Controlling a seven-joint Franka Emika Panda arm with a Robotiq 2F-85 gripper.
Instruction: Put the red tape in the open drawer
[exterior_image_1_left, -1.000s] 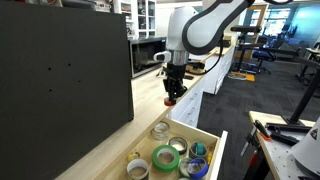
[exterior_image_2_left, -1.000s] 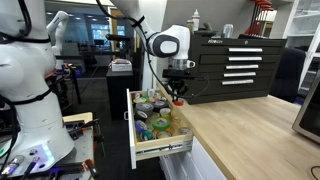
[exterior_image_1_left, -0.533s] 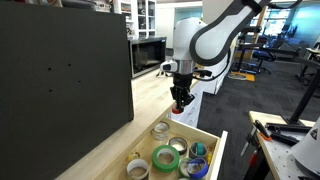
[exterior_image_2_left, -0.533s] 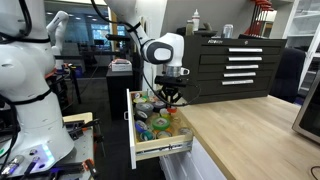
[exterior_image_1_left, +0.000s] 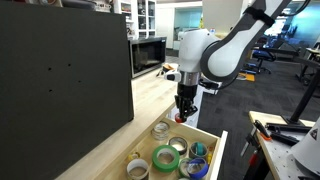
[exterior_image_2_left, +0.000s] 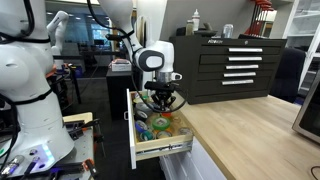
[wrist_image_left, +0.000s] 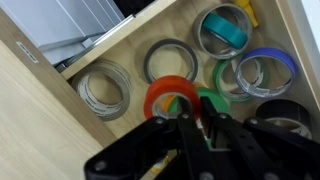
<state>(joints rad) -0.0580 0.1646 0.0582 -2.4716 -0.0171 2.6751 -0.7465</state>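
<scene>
1. in an exterior view the gripper is hanging at the centre of the frame, pointing down and pinching the red tape.
2. the red tape is hovering over the far end of the open drawer, which is filling the lower middle of the frame.
3. in the wrist view the red tape is sitting mid-frame, with the dark fingers gripping its wall from below.
4. a green roll is lying just beside the red tape, a blue roll at the right and a teal roll at the upper right.
5. a clear roll is lying left of centre.
</scene>
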